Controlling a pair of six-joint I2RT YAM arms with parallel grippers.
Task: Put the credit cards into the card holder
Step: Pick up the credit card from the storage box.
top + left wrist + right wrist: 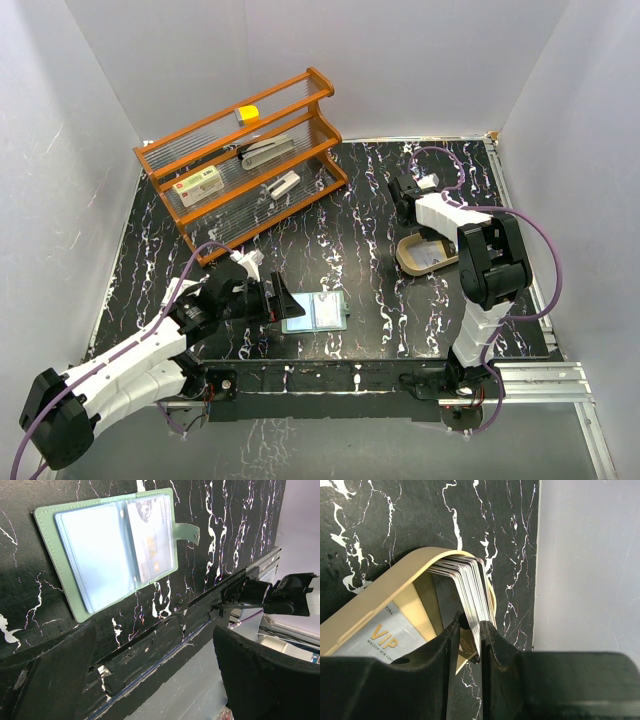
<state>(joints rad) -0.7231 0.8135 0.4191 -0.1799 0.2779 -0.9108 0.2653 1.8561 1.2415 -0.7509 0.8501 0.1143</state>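
**Top view:** open green folding card holder (315, 312) lies flat on the black marbled tabletop (370, 200), just beside the left gripper (282, 298). The right arm partly hides the tan oval tray (402, 252).

**Left wrist:** jaws wide apart, empty.

**Right wrist:** right gripper (471, 627), jaws closing on a fanned stack of thin pale credit cards (465, 577) in the tray. The cards are probably light, stiff and slippery, best pinched across the faces. The lower edges are hidden.

Bare table (370, 270) between card holder (315, 312) and tray (404, 252): room to pass. Rack (245, 150) blocks far left corner. Left gripper (284, 303), jaws wide, crowds card holder's left edge. Tray rim and wall (590, 555) hem in cards (470, 580).
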